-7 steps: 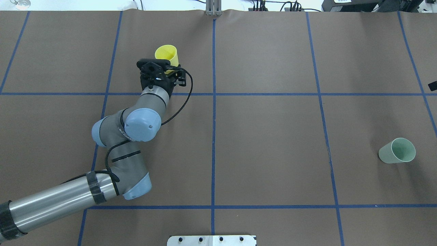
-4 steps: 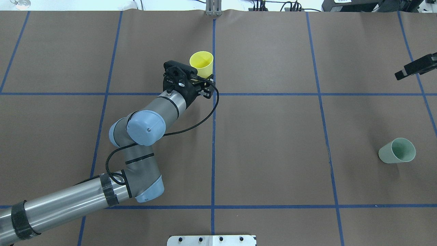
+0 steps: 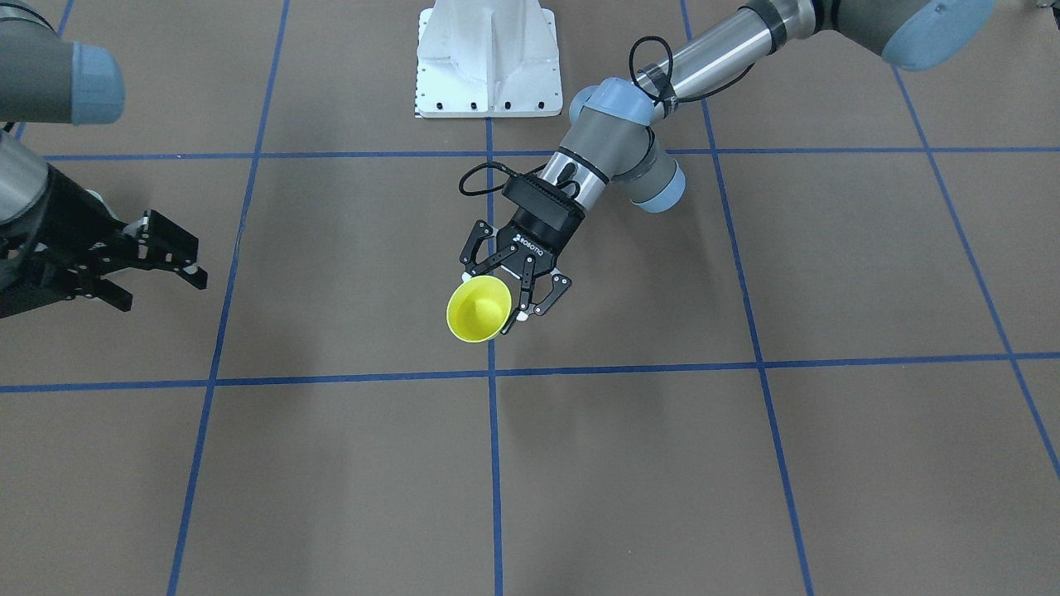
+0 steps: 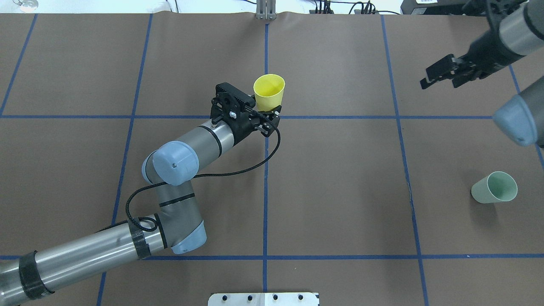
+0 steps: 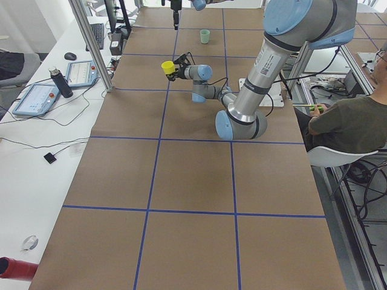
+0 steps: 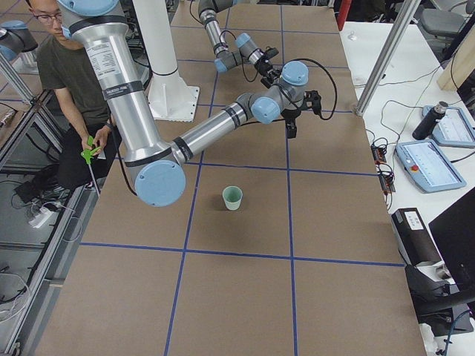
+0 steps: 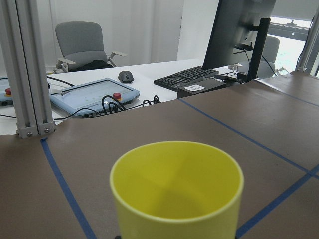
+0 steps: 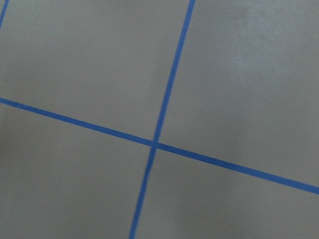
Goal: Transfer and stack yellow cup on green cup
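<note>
The brown worktop (image 4: pixel 340 191) is gridded with blue lines (image 4: pixel 340 117); the yellow cup (image 4: pixel 269 90) and pale-green cup (image 4: pixel 495 188) are left plain.

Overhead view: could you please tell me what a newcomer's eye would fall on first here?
The bright yellow cup stands out first, gripped in the left gripper near the middle of the brown table. Next comes the pale green cup, standing alone on the robot's right side of the table. The right gripper hangs open at the far right, holding nothing.
</note>
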You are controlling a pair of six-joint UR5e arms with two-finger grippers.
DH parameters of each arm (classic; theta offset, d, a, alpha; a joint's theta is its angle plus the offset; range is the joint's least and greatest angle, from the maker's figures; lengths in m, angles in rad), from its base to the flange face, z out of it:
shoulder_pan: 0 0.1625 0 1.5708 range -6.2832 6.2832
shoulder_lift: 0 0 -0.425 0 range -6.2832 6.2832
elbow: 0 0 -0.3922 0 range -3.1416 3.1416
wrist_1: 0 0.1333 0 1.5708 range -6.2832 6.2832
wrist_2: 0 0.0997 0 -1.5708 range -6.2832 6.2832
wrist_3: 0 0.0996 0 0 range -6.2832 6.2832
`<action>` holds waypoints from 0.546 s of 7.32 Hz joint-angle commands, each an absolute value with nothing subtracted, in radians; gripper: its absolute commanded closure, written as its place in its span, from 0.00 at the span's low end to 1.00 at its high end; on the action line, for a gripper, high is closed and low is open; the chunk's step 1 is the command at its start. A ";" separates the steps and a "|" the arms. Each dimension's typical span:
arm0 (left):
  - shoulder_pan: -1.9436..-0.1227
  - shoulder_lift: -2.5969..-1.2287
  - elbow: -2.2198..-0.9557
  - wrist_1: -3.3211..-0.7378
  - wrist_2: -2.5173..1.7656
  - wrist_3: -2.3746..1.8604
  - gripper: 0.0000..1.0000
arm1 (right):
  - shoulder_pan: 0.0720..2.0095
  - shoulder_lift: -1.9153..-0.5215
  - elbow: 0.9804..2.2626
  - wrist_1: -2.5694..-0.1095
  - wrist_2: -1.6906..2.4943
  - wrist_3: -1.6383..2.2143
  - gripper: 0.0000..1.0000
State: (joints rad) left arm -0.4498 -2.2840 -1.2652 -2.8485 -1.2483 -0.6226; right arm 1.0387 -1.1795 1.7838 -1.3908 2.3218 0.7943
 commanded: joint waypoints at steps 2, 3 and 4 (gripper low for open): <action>-0.414 -2.280 -1.266 -2.864 -1.206 -0.600 0.76 | 0.907 -1.030 1.760 -1.391 2.221 0.998 0.01; -0.402 -2.276 -1.266 -2.905 -1.198 -0.586 0.75 | 0.899 -1.011 1.758 -1.394 2.227 1.027 0.03; -0.402 -2.269 -1.269 -2.921 -1.195 -0.568 0.76 | 0.881 -1.005 1.759 -1.394 2.239 1.029 0.04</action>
State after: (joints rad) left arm -0.4088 -2.2761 -1.2664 -2.8949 -1.2048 -0.5879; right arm 0.9024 -1.0220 1.7596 -1.3932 2.2318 1.0111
